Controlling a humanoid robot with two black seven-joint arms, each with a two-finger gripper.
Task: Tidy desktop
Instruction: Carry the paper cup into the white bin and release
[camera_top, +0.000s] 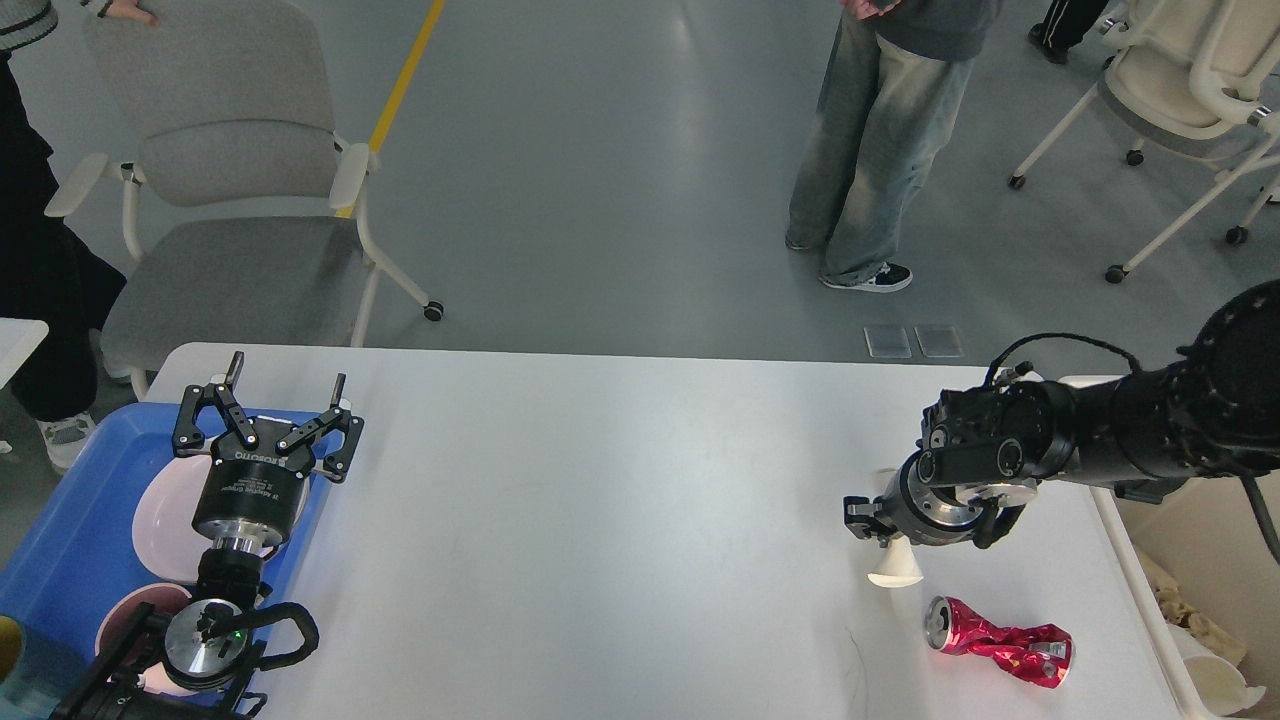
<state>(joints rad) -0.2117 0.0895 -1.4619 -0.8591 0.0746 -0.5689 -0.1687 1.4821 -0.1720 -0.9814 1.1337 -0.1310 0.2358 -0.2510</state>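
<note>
The desktop (600, 520) is a wide white tabletop. A crushed red can (1000, 640) lies on it at the front right. My right gripper (885, 535) is shut on a white paper cup (895, 570) and holds it tilted, lifted off the desktop just left of and behind the can. My left gripper (288, 375) is open and empty, pointing away from me, above the right edge of a blue tray (60, 520) at the desktop's left end.
The blue tray holds a pink plate (160, 520) and a pink bowl (120, 612). A cream bin (1135, 590) with paper waste and a cup stands off the desktop's right edge. Chairs and standing people are beyond the far edge.
</note>
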